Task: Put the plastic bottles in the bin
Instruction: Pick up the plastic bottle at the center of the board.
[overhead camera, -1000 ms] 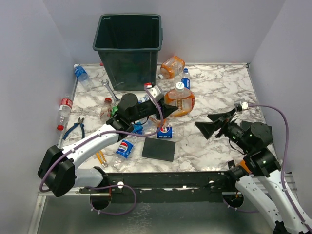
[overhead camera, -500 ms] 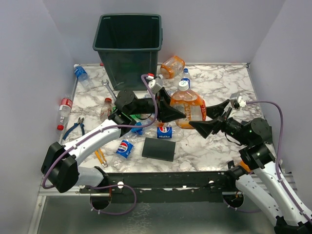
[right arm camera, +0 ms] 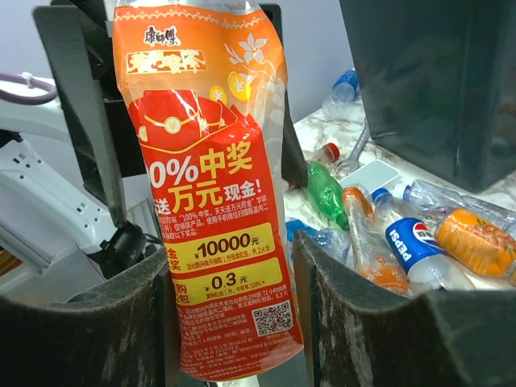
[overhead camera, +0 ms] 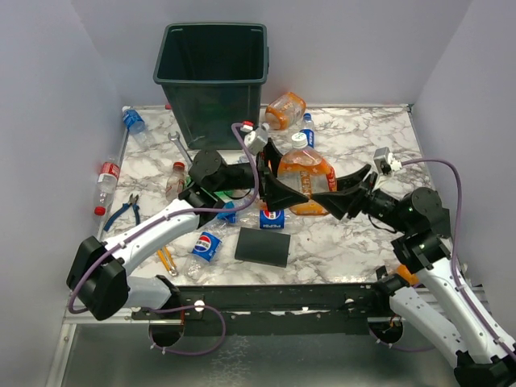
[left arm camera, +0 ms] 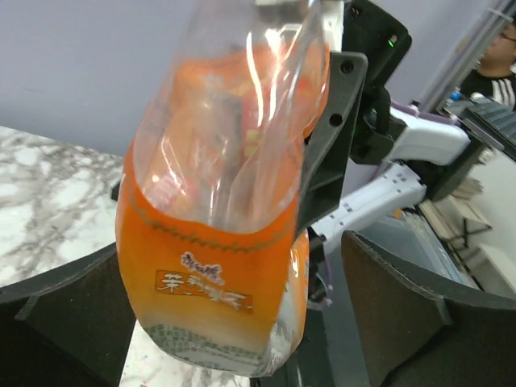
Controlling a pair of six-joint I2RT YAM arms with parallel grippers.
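The right tool (overhead camera: 332, 196) is no longer hanging wide open far off to the right of the bin (overhead camera: 211, 81), where it was a second ago. It now reaches in toward the bin's front right corner, and its jaws are drawn in against the sides of the orange bottle (overhead camera: 306, 173). The left tool (overhead camera: 282, 176), clamped on that bottle half a second ago, now has its jaws spread, with its fingers (left arm camera: 72, 314) clear of the label on both sides. The bottle is a little farther out from the bin than a second ago, between the two tools and above the tabletop (overhead camera: 363, 137).
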